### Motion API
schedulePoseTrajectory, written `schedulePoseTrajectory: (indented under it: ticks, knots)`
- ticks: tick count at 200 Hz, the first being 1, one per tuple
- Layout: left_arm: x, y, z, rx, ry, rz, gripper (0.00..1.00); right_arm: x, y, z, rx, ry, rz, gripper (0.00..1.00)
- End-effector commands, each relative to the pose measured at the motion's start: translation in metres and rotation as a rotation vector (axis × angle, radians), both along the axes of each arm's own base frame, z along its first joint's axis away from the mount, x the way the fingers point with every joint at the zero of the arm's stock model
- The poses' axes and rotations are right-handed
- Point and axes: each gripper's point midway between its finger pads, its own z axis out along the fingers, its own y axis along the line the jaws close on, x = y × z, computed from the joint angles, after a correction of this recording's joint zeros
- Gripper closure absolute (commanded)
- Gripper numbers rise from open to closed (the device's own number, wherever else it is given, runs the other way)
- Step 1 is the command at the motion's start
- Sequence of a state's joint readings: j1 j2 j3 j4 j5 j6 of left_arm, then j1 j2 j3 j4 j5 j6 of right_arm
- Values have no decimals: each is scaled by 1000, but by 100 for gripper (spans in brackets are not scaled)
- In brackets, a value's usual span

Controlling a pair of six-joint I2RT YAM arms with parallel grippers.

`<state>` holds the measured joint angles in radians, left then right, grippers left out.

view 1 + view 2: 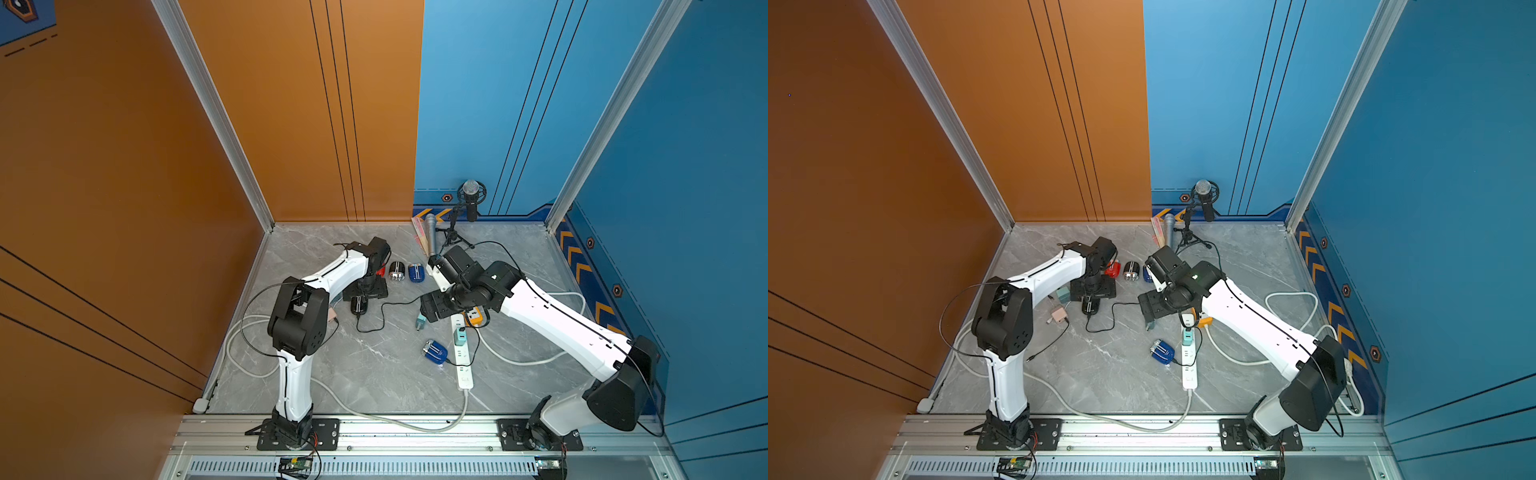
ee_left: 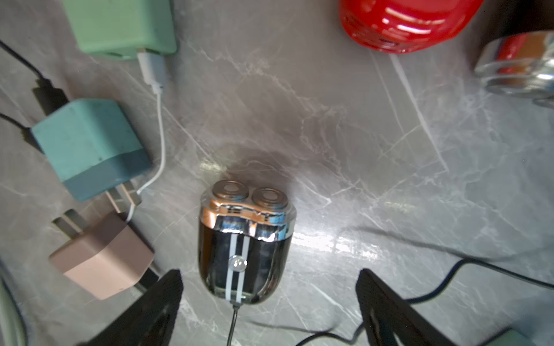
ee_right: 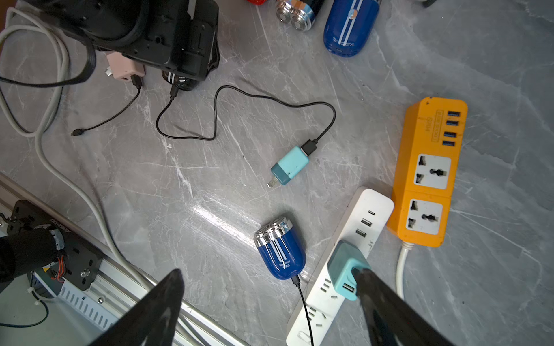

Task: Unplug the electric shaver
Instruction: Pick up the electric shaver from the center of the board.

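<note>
While our left claw (image 2: 269,272) stands wide with the black shaver (image 2: 242,239) lying between its fingers (image 2: 159,302), cable (image 2: 232,323) plugged in its base, we see our right claw (image 3: 268,271) spread wide too, held high above the table.

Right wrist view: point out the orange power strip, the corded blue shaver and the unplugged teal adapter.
orange power strip (image 3: 419,134), right wrist view, bare orange top
corded blue shaver (image 3: 281,254), right wrist view, blue body
unplugged teal adapter (image 3: 290,164), right wrist view, casing middle

Bright even overhead light, glare on tabletop (image 2: 329,242), blurred wrist-view edges
</note>
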<state>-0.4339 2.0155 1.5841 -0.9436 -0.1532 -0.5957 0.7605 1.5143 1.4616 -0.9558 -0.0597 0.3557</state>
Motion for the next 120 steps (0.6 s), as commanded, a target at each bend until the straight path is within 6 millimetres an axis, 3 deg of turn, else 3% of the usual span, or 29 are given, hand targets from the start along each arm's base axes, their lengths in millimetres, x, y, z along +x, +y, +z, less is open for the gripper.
schedulePoseTrajectory:
  ticks: [1, 43, 120]
  knots:
    - [-4, -6, -16, -24, 26, -31, 12, 6, -1, 3, -4, -26, -34, 9]
    - [-18, 4, -32, 4, 68, -16, 18, 7, -3, -1, -17, -27, -47, 8]
    - [-21, 6, -41, 1, 57, -11, 25, 10, -2, -6, -26, -29, -70, 9]
